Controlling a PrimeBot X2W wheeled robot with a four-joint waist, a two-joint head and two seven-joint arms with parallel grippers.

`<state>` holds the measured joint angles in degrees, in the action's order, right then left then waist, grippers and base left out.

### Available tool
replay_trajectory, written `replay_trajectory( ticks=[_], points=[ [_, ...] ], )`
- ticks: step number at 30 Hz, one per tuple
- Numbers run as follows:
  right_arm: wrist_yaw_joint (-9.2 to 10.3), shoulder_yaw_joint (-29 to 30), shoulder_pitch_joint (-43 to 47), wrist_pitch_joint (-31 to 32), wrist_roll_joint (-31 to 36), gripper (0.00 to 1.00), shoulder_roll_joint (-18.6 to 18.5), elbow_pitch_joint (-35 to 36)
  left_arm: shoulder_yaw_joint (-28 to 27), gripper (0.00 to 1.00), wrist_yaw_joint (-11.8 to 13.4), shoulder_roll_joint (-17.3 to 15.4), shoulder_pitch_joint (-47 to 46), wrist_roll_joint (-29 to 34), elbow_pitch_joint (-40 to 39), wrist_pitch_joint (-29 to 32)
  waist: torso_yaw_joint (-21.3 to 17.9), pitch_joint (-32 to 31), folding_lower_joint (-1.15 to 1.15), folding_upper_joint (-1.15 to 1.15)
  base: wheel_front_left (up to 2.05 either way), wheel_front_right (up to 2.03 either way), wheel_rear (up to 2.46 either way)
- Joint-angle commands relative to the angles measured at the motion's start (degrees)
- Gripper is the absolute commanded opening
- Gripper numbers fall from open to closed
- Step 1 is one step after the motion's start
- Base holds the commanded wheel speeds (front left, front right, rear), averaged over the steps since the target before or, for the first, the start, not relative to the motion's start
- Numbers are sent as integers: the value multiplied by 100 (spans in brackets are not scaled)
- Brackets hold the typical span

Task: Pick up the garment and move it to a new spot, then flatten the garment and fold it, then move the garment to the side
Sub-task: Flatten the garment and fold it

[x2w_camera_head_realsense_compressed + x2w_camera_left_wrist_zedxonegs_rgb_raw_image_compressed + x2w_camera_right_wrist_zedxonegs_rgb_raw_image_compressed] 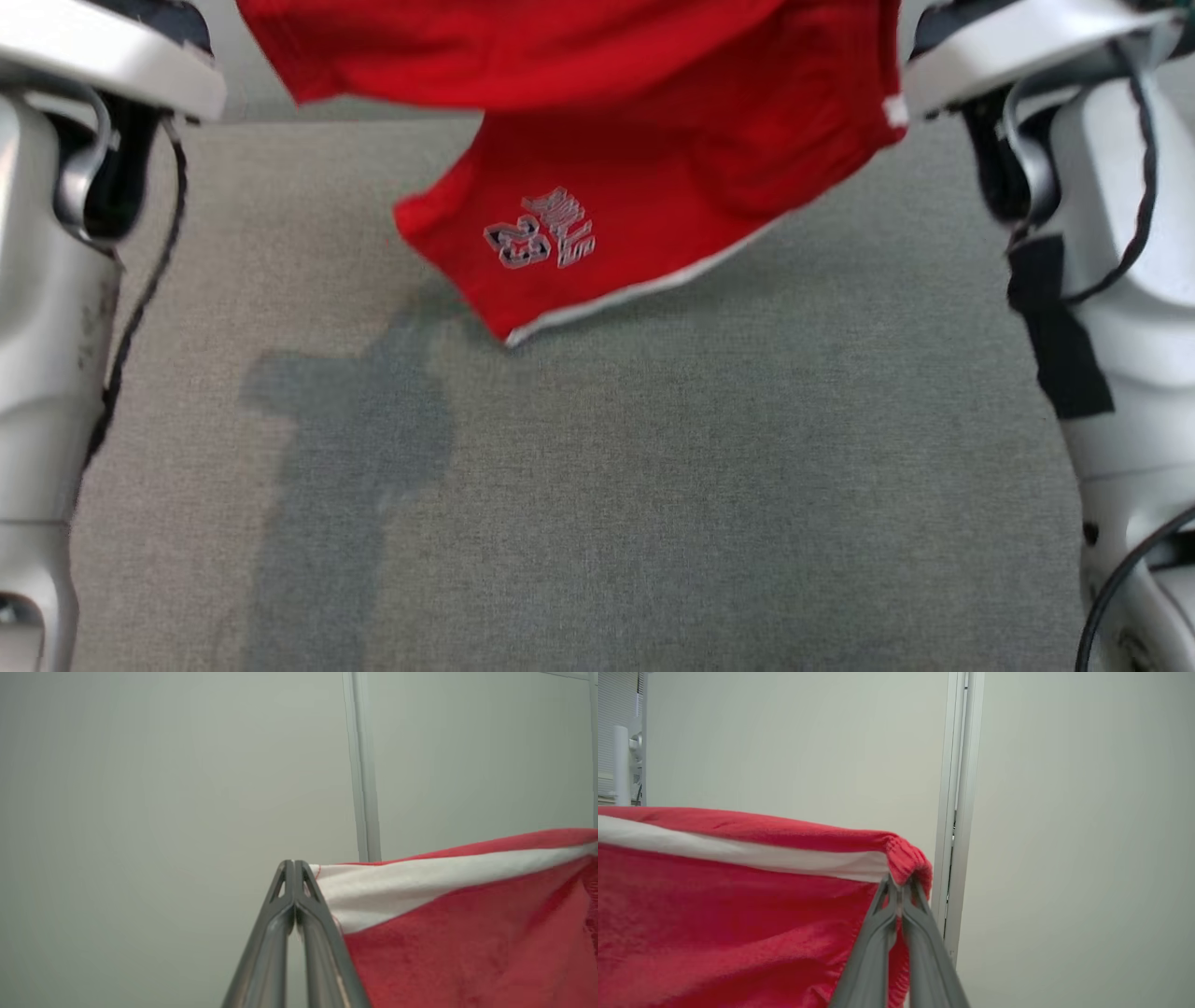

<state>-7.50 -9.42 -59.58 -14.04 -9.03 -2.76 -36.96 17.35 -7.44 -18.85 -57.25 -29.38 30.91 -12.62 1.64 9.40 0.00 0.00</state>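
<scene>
Position: garment [653, 168] hangs in the air over the grey bench [653, 485], stretched between the two arms, its lower corner dangling free.
Left hold: left gripper [294, 868] has its fingers pressed together, nipping only the very end of the white band [420, 882].
Right hold: right gripper [900, 891] is likewise pressed together, pinching the bunched red hem at its tip.
Risk: the left pinch looks thin, so a swing or a pull apart could slip that edge out and the cloth would drop crumpled.
Second risk: lowering unevenly could tuck the dangling corner under.
Head view adds: the printed number [540, 238], the sag and the shadow [345, 420] below.
Wrist views add: both pinch points, close up.
</scene>
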Motion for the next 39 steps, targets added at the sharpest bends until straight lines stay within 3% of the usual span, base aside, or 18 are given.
replay_trajectory(
  ticks=[1, 8, 13, 19, 25, 33, 39],
  points=[
    [2, 136, -392, -56, 180, 0, -28, -166, -43, 0, -1, -48, -438, 82, 194, -72, 102, 510, 0, 0, 0, 0, 0],
    [4, 557, -1850, -119, 1167, 0, -55, -543, -264, 0, 76, -95, -1898, 452, 688, -250, 140, 1188, 0, 0, 0, 0, 0],
    [3, 651, -1796, -120, 929, 0, -42, -401, -432, 0, 24, 58, -1737, 503, 573, -256, 206, 1658, 0, 0, 0, 0, 0],
    [2, 314, -669, -122, 516, 0, -34, -25, -547, 0, -8, 415, -392, 341, 304, -253, 174, 1834, 0, 0, 0, 0, 0],
    [2, -63, 1260, -122, -84, 0, -59, 1033, -732, 0, -7, 640, 1403, 279, -259, -254, 67, 1594, 0, 0, 0, 0, 0],
    [1, -378, 3724, -122, -848, 0, -160, 1651, -918, 0, -8, 1003, 3397, 353, -585, -253, 33, 774, 0, 0, 0, 0, 0],
    [1, -546, 4844, -122, -1133, 0, -268, 1672, -1058, 0, -7, 1202, 4356, 410, -482, -253, 60, 100, 0, 0, 0, 0, 0]
  ],
)
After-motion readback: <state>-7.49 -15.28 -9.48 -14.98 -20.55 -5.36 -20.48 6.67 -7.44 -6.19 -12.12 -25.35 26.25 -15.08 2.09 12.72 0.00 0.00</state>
